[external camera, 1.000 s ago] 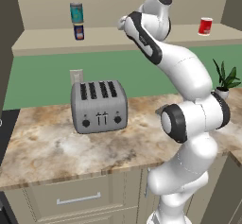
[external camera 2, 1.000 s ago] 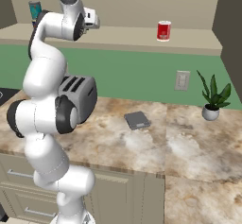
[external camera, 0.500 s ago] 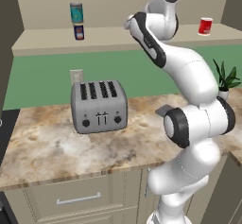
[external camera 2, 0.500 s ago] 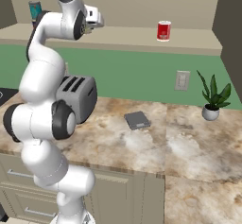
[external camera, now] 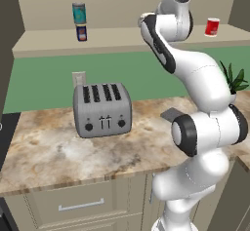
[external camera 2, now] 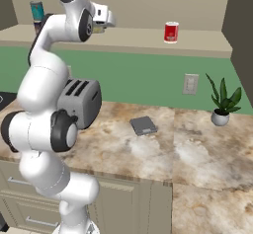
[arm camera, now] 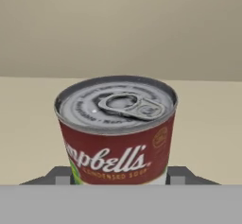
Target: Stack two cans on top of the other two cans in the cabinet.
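Note:
My gripper (arm camera: 118, 178) is shut on the pale can (arm camera: 117, 128), which has a red-and-tan label and a silvery pull-tab lid and stands upright between the dark fingertips (arm camera: 61, 175). The hand (external camera 2: 101, 17) hangs over the cabinet shelf (external camera 2: 138, 39), left of its middle, with the pale can (external camera 2: 99, 29) under it. At the shelf's left end the teal-blue can (external camera: 78, 12) stands on the dark blue can (external camera: 81, 32). The red can (external camera: 212, 27) with a white top stands alone at the right; it is also seen as the red can (external camera 2: 171, 32) well to the right of the hand.
On the marble counter below stand a silver toaster (external camera: 102, 109), a small dark flat square (external camera 2: 144, 125) and a potted plant (external camera 2: 222, 102). A wall outlet (external camera 2: 189, 84) sits on the green backsplash. A drawer with a metal handle (external camera: 80, 205) lies under the counter edge.
The arm has swung to the right along the shelf, carrying the pale can away from the stacked pair and nearer the red can. The cans on the shelf have not moved.

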Controlling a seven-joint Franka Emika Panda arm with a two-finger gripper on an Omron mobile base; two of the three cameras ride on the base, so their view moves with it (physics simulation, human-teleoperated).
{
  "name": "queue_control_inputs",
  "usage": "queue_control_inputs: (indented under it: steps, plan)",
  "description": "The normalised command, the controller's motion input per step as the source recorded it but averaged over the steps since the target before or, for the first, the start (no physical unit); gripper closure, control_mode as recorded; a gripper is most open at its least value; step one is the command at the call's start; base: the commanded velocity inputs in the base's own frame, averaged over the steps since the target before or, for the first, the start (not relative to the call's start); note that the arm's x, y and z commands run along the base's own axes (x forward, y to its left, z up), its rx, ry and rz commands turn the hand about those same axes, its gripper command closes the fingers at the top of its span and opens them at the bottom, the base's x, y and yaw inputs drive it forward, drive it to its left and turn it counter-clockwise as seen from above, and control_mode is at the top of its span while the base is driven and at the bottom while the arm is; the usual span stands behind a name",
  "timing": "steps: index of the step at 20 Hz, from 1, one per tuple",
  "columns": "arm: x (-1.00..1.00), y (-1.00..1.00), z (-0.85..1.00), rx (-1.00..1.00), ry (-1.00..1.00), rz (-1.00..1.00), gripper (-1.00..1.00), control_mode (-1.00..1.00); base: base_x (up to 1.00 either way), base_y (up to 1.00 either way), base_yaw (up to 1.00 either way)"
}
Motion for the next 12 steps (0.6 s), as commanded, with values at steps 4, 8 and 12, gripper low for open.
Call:
queue_control_inputs:
  steps: [4, 8, 12]
  plan:
    - [-0.14, -0.38, 0.06, 0.0, -0.12, -0.17, 1.0, -1.0, 0.0, 0.0, 0.0]
    - [-0.05, -0.36, 0.11, 0.0, -0.11, -0.2, 1.0, -1.0, 0.0, 0.0, 0.0]
    - [0.0, -0.3, 0.21, 0.0, -0.01, -0.24, 1.0, -1.0, 0.0, 0.0, 0.0]
